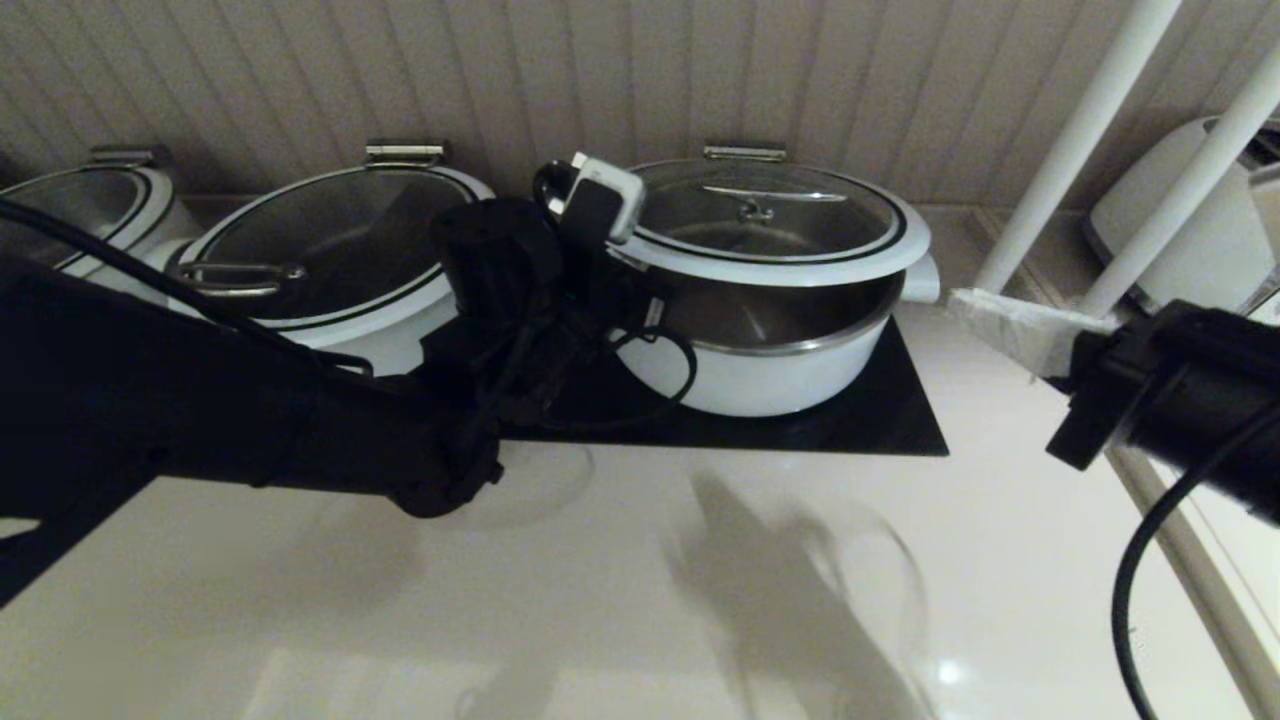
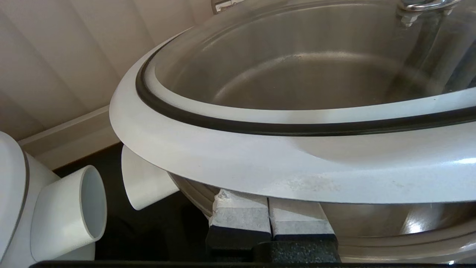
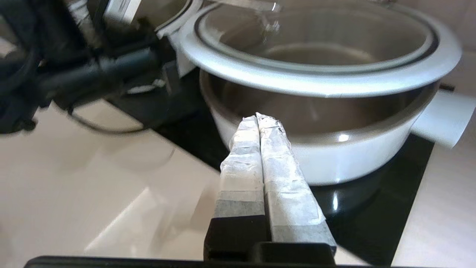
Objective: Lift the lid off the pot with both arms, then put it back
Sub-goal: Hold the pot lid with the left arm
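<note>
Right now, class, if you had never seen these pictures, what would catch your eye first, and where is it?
The lid is raised above the pot on the black mat, showing a gap. The left gripper, shut, is wedged under the lid's rim on the pot's left. The right gripper, also shut, is off to the right, apart from the pot.

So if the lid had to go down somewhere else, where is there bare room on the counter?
The pale counter in front of the black mat, between both arms, lies bare. Behind, it is crowded: the pot, the neighbouring pot and left gripper pack the wall side.
</note>
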